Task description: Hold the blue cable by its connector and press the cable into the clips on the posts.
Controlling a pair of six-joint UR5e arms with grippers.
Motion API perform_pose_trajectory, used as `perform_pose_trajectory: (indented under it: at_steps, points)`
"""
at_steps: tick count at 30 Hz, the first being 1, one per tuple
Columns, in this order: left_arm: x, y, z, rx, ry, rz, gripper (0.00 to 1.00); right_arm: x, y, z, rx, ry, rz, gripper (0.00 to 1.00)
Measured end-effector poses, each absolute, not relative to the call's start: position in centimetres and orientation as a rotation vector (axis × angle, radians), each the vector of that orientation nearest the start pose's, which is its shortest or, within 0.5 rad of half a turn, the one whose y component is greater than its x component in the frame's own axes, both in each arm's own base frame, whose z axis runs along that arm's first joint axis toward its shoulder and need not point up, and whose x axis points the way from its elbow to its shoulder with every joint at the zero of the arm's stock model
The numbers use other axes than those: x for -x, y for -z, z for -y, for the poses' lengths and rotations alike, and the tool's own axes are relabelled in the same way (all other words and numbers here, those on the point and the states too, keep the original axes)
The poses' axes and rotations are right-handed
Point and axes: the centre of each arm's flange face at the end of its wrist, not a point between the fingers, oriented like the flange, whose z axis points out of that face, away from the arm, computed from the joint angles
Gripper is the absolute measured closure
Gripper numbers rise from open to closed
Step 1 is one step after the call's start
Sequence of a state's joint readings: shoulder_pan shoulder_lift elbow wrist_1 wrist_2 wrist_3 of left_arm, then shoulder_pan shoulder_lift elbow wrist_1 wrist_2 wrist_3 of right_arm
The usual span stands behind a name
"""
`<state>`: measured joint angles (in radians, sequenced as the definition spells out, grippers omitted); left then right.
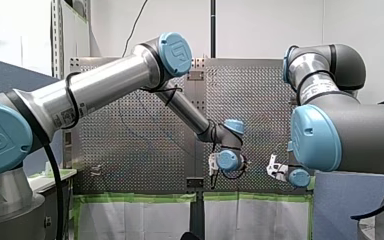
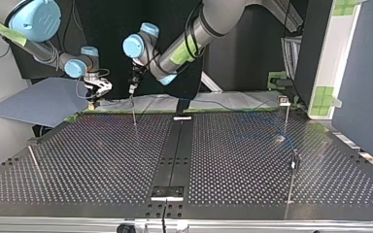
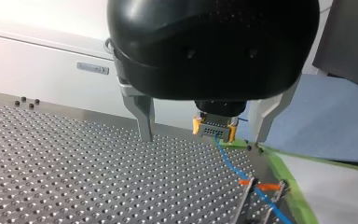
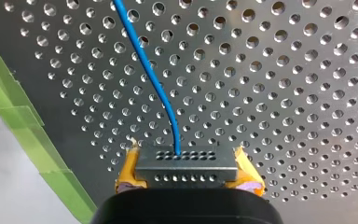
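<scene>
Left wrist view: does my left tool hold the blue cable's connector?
No: the metal fingers of my left tool stand open, gripping nothing; the connector sits ahead in the yellow pads of my right tool.

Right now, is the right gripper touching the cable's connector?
Touching. The right wrist view shows the right gripper, its yellow pads pressed against both ends of the connector.

Connector (image 4: 186, 165): dark grey rectangular block with rows of small holes, clamped between the yellow pads of the right gripper (image 4: 189, 173).
Blue cable (image 4: 156, 84): thin single strand that leaves the connector's middle and curves gently away above the perforated table (image 4: 284, 93).
Clips (image 3: 261, 185): orange, on top of thin metal posts (image 3: 240, 205). The cable passes through them; whether it is seated cannot be told.
</scene>
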<state>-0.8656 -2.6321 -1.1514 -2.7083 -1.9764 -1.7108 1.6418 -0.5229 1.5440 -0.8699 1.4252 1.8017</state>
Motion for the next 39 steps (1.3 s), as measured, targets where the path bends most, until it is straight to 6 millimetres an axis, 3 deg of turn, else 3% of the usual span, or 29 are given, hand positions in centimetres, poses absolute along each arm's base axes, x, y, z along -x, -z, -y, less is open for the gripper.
perform_pose_trajectory:
  at_steps: [11, 17, 32, 39]
  points:
    - [-38.6, 5.8, 61.3, -0.392, 0.359, -1.866, 0.00, -19.6, 7.3, 64.3, -1.369, -1.458, 1.427, 1.00]
    - [-39.4, 7.8, 61.4, -0.370, 0.337, -1.881, 0.00, -19.6, 7.3, 64.3, -1.368, -1.460, 1.427, 1.00]
    - [-41.0, 5.3, 64.2, -0.332, 0.358, -1.810, 0.00, -19.6, 7.3, 64.3, -1.368, -1.459, 1.428, 1.00]
    - [-41.5, 5.0, 64.2, -0.315, 0.346, -1.803, 0.00, -19.6, 7.3, 64.3, -1.367, -1.460, 1.425, 1.00]
